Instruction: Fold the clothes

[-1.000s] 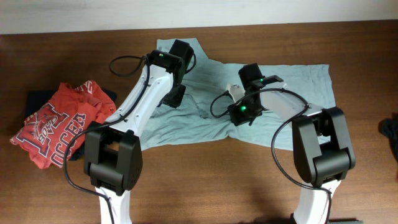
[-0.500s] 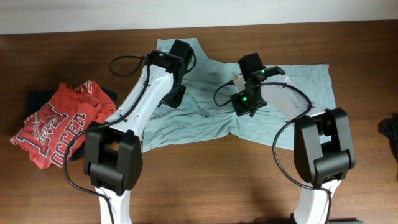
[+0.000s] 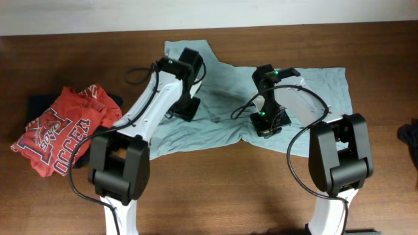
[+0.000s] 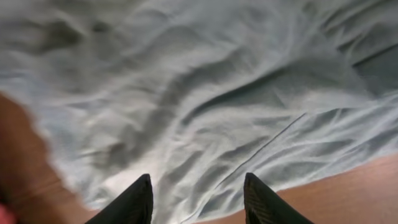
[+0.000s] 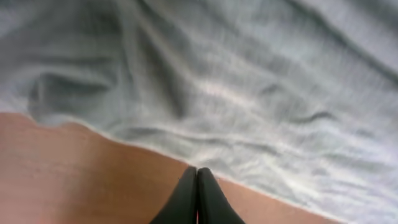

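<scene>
The clothes here are chiefly a pale grey-teal T-shirt [image 3: 320, 98], spread crumpled across the middle of the table. My left gripper [image 3: 185, 109] hangs over its left part. In the left wrist view that gripper [image 4: 197, 177] is open, with only wrinkled shirt fabric [image 4: 205, 93] showing between its black fingers [image 4: 142, 198]. My right gripper [image 3: 269, 124] is at the shirt's front hem. The right wrist view shows it [image 5: 197, 170] shut, tips pressed together with nothing between them, just over bare wood beside the hem [image 5: 155, 149].
A red printed shirt [image 3: 59, 130] lies bunched at the left on top of a dark navy garment [image 3: 39, 102]. Something dark [image 3: 410, 138] pokes in at the right edge. The brown wooden table [image 3: 215, 196] runs along the front.
My right gripper has swung from the shirt's middle toward the front hem, staying shut. The left gripper has shifted slightly forward and right over the shirt, still open.
</scene>
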Robot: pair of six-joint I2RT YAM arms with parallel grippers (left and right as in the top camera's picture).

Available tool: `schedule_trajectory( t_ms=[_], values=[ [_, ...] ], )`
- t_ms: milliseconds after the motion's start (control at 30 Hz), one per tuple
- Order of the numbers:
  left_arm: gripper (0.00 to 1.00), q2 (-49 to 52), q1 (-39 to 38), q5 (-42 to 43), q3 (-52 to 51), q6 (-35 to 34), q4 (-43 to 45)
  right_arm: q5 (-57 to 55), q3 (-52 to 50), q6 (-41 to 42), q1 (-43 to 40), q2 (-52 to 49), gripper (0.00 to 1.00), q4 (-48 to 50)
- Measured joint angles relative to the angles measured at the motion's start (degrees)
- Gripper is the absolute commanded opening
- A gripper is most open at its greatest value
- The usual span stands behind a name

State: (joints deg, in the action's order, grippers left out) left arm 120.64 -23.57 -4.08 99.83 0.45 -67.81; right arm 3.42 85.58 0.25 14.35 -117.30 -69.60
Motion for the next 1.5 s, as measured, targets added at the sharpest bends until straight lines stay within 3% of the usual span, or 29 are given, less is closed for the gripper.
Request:
schedule_trajectory(
  t_ms=[233,600,767,1200,1500],
  values=[
    [0.47,0.0,0.0,3.5,-10.8,-0.3,6.1,5.3,0.1,3.4,-3.1,0.3,0.04,0.1],
    [0.47,-2.2,1.7,4.2,-19.3,-8.4,12.4,9.2,0.6,9.3,-23.7,14.5,0.04,-4.9],
    [0.47,-3.3,4.8,4.5,-21.3,-11.7,12.4,9.2,-2.4,10.1,-27.7,14.9,0.04,-4.7],
    [0.47,-3.5,6.2,4.7,-21.6,-12.8,12.4,2.7,-25.0,20.4,-30.6,14.8,0.04,12.6],
    [0.47,-3.5,6.2,4.7,-21.6,-12.9,12.4,-3.7,-27.6,24.6,-37.9,14.8,0.04,18.3]
  ],
)
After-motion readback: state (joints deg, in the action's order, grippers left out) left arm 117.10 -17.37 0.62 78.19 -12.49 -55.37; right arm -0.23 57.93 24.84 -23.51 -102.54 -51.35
